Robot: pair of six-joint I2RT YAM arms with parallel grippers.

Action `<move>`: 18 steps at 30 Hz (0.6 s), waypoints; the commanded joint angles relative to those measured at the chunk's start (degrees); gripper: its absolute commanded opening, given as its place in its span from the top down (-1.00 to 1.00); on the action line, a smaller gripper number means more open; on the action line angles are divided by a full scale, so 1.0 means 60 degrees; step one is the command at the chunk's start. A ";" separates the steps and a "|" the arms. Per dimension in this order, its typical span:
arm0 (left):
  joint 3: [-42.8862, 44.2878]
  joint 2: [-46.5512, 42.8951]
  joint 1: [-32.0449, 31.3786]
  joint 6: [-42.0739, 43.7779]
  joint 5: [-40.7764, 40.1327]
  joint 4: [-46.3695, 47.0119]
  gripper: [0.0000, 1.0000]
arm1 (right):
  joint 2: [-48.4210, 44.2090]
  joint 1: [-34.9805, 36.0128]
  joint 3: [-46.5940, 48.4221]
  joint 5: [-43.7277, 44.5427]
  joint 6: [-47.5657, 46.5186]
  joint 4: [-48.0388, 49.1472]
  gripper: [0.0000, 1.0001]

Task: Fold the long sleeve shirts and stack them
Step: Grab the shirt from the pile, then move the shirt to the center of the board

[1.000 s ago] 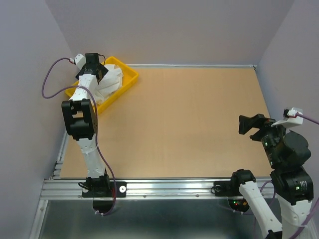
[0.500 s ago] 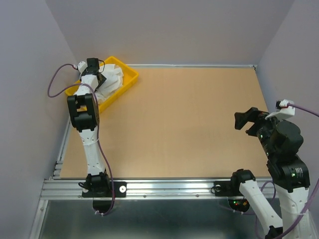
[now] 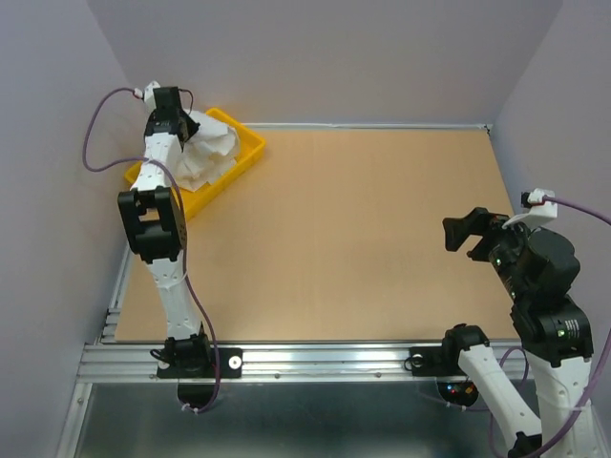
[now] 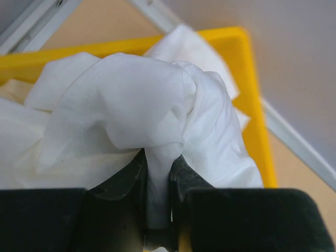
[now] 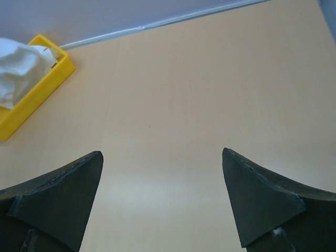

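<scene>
My left gripper [image 4: 157, 165] is clamped on a fold of the white shirt [image 4: 131, 100]. Its thin, soft fabric is bunched into a creased, rounded lump above my two black fingers [image 4: 118, 191]. The cloth fills and rises over the one yellow plastic tray [image 4: 253, 105], a smooth-walled rectangular bin at the far left corner of the tan table [image 3: 363, 239], close to the pale wall [image 3: 334, 57]. I cannot tell whether the heap is one shirt or several. A purple cable [image 3: 85, 148] loops beside my left arm. My right gripper [image 5: 161, 157] hangs spread wide, holding nothing, over the table's right side, well apart from the tray, showing two dark pointed fingers.
</scene>
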 commanded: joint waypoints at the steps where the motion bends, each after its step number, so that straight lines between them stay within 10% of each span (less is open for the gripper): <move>1: 0.0793 -0.2821 -0.0771 0.0998 0.1064 0.2001 1.00 | -0.0342 -0.0002 0.0121 -0.0382 -0.0429 0.0213 -1.00; 14: 0.0636 -0.5327 -0.5062 0.2609 0.2339 0.2645 0.95 | -0.1381 -0.0016 0.0341 -0.1363 -0.0738 0.0183 -1.00; 16: -0.0066 -0.5706 -0.5810 0.2845 0.2427 0.2748 0.55 | -0.1543 -0.0016 0.0356 -0.1569 -0.0782 0.0169 -1.00; 18: -0.1413 -0.6001 -0.6075 0.2671 0.2500 0.2982 -0.50 | -0.1645 -0.0002 0.0356 -0.1730 -0.0796 0.0140 -1.00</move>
